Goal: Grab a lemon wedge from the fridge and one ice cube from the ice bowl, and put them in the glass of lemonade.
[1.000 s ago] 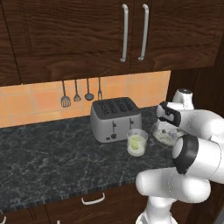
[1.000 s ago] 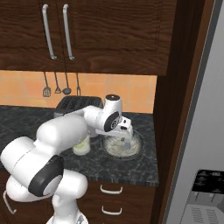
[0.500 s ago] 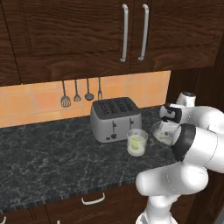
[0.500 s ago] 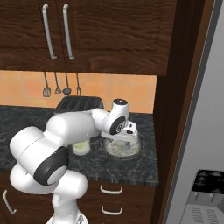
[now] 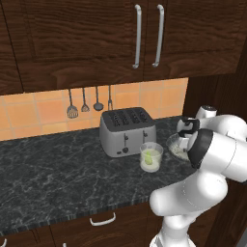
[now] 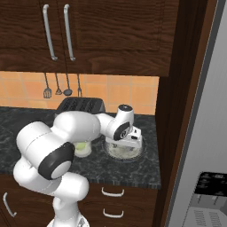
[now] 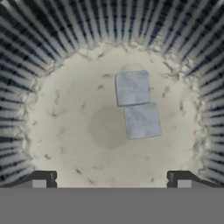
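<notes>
The gripper (image 7: 111, 179) hung wide open and empty directly over the ice bowl (image 7: 52, 131), lined up to pinch one of two touching ice cubes (image 7: 137, 109) lying toward one o'clock of its centre.

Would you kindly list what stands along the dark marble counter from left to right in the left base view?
The four dark hanging utensils on the orange tiled wall, then the silver four-slot toaster, the small clear glass of pale lemonade, and the wide silvery ice bowl with the open gripper over it.
</notes>
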Robot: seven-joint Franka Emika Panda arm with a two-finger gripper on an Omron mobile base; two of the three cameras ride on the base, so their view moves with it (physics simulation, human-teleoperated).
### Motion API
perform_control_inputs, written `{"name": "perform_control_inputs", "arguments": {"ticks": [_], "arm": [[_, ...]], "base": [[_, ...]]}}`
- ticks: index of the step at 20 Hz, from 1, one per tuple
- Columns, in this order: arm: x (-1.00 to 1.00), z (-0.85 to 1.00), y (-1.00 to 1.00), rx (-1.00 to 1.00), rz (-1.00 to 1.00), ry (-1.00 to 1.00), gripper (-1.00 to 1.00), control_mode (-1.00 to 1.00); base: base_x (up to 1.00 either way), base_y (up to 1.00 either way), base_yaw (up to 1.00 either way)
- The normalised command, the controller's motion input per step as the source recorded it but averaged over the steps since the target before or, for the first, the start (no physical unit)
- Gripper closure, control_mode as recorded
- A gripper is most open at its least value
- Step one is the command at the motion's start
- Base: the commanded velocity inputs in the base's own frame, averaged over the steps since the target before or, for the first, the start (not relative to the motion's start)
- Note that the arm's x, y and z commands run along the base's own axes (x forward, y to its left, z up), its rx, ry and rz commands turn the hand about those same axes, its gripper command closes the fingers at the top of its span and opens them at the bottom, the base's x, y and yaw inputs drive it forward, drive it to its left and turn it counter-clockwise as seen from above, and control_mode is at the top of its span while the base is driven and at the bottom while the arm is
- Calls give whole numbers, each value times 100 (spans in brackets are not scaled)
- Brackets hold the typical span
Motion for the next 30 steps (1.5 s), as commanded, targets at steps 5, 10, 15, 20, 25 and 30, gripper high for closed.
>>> {"name": "perform_control_inputs", "arguments": {"ticks": [5,10,15,20,25,30], "arm": [[13,-14,0,0,0,-2,-100,-100],[1,-23,0,0,0,0,-100,-100],[-3,2,5,0,2,-4,-100,-100],[0,20,-13,0,3,-3,-100,-100],[16,3,-29,0,0,0,-100,-100],[18,-2,-1,0,0,0,-100,-100]], "base": [[0,0,0],[0,0,0],[0,0,0],[0,0,0],[0,0,0],[0,0,0]]}}
